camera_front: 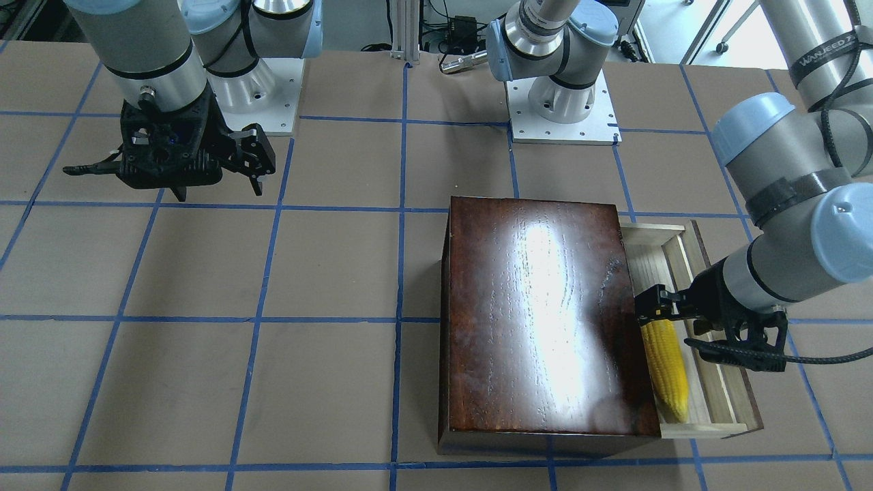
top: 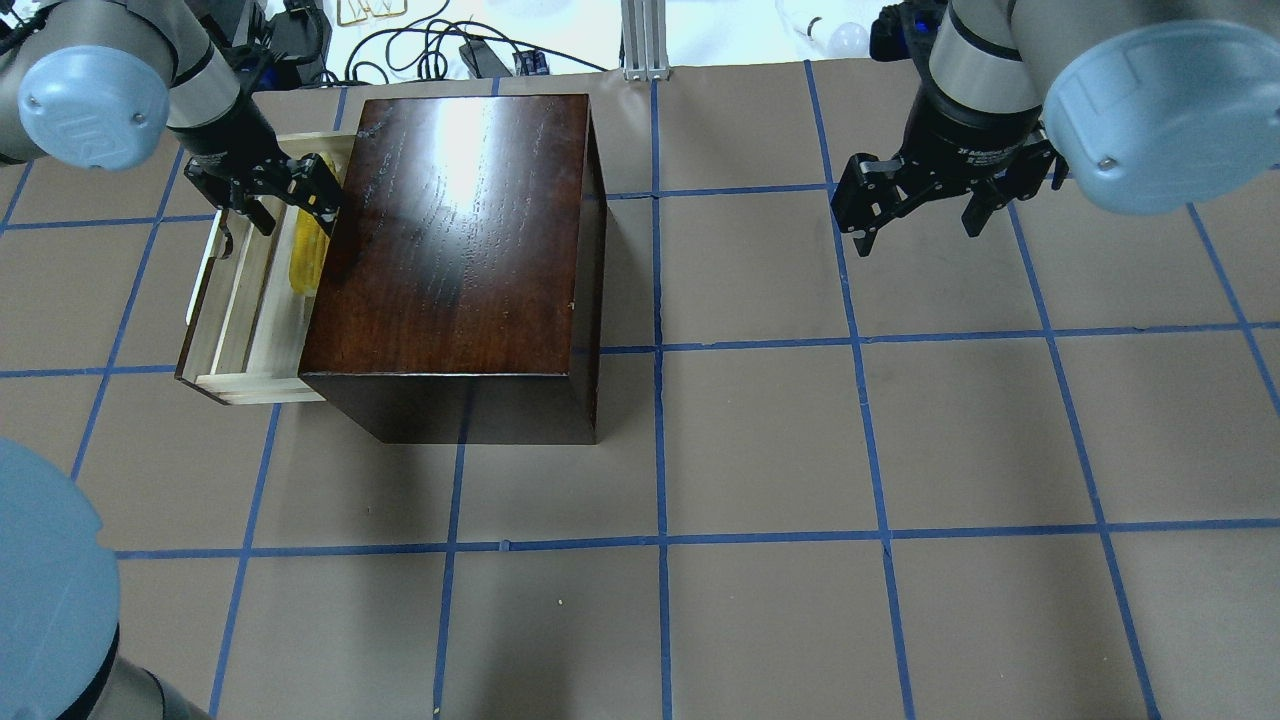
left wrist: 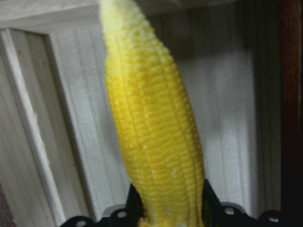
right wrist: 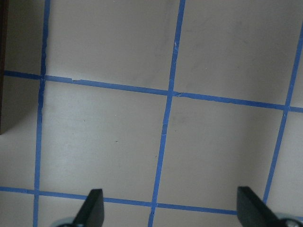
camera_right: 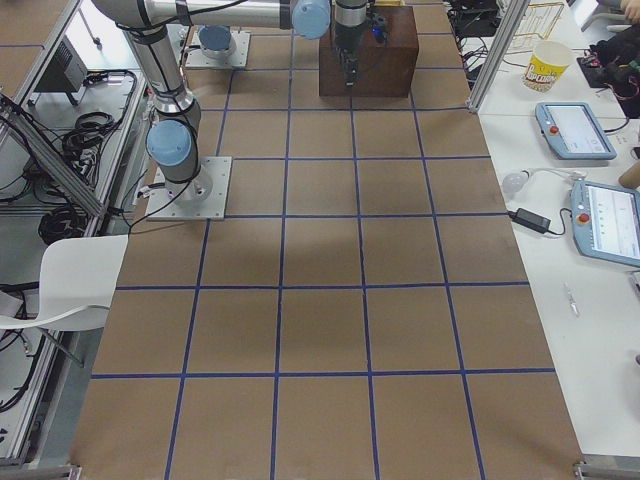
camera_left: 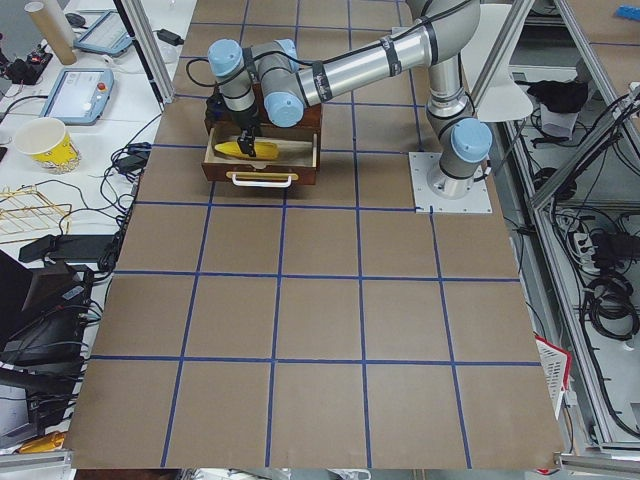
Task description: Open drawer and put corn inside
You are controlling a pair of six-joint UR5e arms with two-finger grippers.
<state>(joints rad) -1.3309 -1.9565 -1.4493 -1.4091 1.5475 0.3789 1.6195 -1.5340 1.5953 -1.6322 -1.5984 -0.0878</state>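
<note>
The dark-brown box (top: 460,250) stands on the table with its pale wood drawer (top: 240,320) pulled out to the robot's left. The white handle (camera_left: 262,181) is on the drawer's front panel. The yellow corn (camera_front: 667,368) lies lengthwise inside the drawer, close to the box. My left gripper (camera_front: 651,310) reaches down into the drawer and is opening over the corn's thick end. In the left wrist view the fingers (left wrist: 135,208) flank the corn (left wrist: 156,142) over the drawer floor (left wrist: 80,118). My right gripper (top: 915,215) is open and empty above bare table, far from the box.
Blue tape lines grid the brown table (top: 760,440). The right wrist view shows only bare table, the right gripper (right wrist: 173,210) and a sliver of the box. The arm bases (camera_front: 563,102) stand at the robot's edge. Tablets and a paper cup (camera_left: 45,145) lie on a side table.
</note>
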